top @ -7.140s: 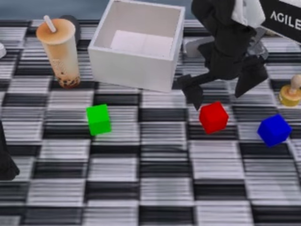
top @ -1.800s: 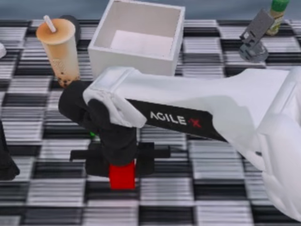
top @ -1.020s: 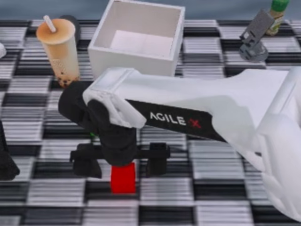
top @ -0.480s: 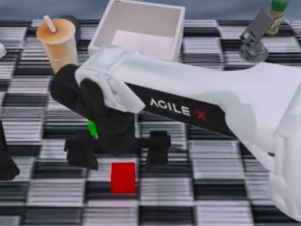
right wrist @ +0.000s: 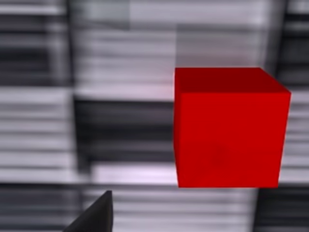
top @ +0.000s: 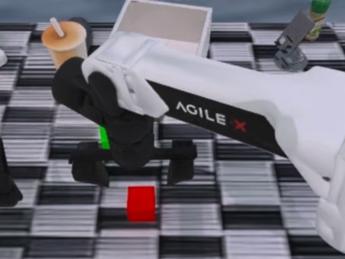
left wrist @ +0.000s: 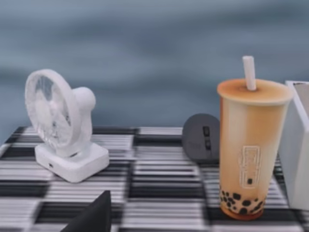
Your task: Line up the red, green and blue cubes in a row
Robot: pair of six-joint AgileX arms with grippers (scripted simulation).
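Hovering open-fingered, right gripper point(top: 133, 168), over red cube point(top: 141, 203) sitting on table point(top: 242, 216) (green cube point(top: 104, 137) mostly hidden).

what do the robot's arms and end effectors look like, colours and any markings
The right arm has a glossy white shell with a black strip lettered AGILE in white and an X in red. Its wrist is black and bulbous, and the right end effector is a black crossbar with two blocky black fingers. Of the left arm only a black part shows at the left edge.

Red cube point(top: 141, 203) — smooth, matt plastic look, white arm shell point(top: 232, 102) — glossy, tabletop point(top: 226, 226) streaked, flat-finished
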